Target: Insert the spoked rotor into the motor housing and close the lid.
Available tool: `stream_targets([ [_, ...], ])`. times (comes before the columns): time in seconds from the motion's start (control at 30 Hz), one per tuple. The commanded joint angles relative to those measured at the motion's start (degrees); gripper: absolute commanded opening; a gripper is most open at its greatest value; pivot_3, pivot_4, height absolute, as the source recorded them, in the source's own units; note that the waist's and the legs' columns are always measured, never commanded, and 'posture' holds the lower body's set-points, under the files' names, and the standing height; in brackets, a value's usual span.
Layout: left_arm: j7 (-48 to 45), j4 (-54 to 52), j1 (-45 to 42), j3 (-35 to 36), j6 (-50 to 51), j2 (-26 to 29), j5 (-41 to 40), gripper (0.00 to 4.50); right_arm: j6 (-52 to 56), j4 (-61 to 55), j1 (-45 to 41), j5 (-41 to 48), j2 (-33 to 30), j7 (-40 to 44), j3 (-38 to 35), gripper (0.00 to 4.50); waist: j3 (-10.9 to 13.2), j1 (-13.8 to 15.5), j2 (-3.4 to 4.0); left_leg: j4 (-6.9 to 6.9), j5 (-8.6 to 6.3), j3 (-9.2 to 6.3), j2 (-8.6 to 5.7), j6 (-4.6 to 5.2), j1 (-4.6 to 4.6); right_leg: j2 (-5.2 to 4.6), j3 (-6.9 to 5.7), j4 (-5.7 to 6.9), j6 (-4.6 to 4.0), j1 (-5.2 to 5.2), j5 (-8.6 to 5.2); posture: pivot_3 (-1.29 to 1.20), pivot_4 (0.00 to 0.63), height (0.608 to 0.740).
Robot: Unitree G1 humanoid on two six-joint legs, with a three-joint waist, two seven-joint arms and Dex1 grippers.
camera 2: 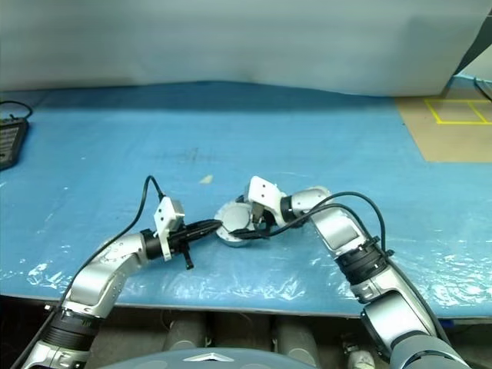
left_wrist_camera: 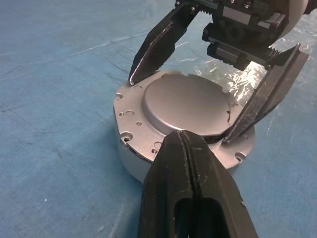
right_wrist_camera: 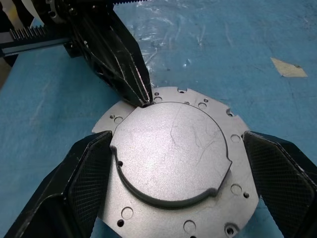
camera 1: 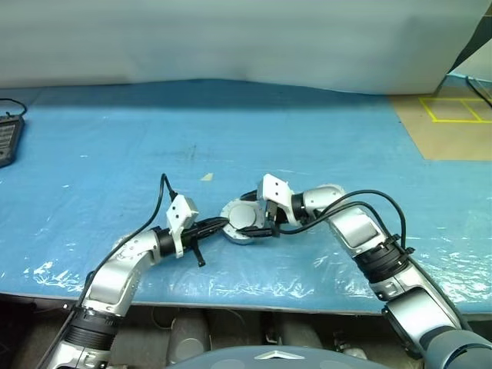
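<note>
The lid (right_wrist_camera: 171, 124) lies plain grey face up on the motor housing (left_wrist_camera: 130, 159), whose silver wall and drilled flange show under it on the blue table. My left gripper (left_wrist_camera: 183, 135) is shut, and its tip rests on the rim of the lid's raised centre. From the opposite side, my right gripper (right_wrist_camera: 176, 148) stands open with one finger on either side of the raised centre, just above the flange. The spoked rotor is hidden. In the head views both grippers meet at the housing (camera 1: 244, 219) near the table's front middle.
The table (camera 1: 307, 138) is covered with blue plastic sheet. A black device (camera 1: 8, 138) lies at the far left edge. A small tape scrap (camera 1: 207, 177) sits behind the housing. A brown board with yellow tape (camera 1: 450, 127) is at the back right.
</note>
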Motion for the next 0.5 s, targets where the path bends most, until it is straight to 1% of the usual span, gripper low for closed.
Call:
stream_targets([
  [0.03, 0.1, -1.2, 0.3, -0.3, 1.1, 0.5, -0.2, 0.0, 1.9, -4.4, -0.5, 3.3, -0.3, 0.1, -3.8, 4.45, 0.0, -0.1, 0.0, 0.0, 0.01, 0.0, 0.01, 0.0, -0.12, 0.02, 0.0, 0.03, -0.06, -0.12, 0.04, 0.0, 0.15, 0.74],
  [0.3, -0.4, 0.8, 0.4, 0.0, -0.3, 0.8, 0.1, 0.0, 8.2, -8.4, -1.0, 10.1, 0.2, -0.2, -8.6, 4.45, 0.0, 0.0, 0.0, 0.01, 0.01, 0.04, 0.06, -0.01, -0.16, 0.11, 0.0, 0.04, -0.11, -0.16, 0.02, 0.0, 0.15, 0.74],
  [0.43, -0.3, 1.1, 0.7, 0.0, -0.8, 0.8, 0.2, 0.0, 12.7, -5.6, -1.5, 11.7, 0.4, -2.7, -11.1, 4.45, 0.0, 0.0, 0.0, 0.03, 0.01, 0.04, 0.06, -0.01, -0.14, 0.1, 0.0, 0.08, -0.11, -0.15, 0.02, 0.0, 0.15, 0.74],
  [0.5, -0.2, 1.0, 0.9, -0.1, -0.8, 0.8, 0.3, 0.0, 17.5, -3.4, -1.1, 14.5, 0.9, -3.5, -13.2, 4.45, 0.0, 0.0, 0.0, 0.05, 0.02, 0.04, 0.06, -0.02, -0.14, 0.1, 0.01, 0.08, -0.11, -0.15, 0.02, 0.0, 0.15, 0.74],
])
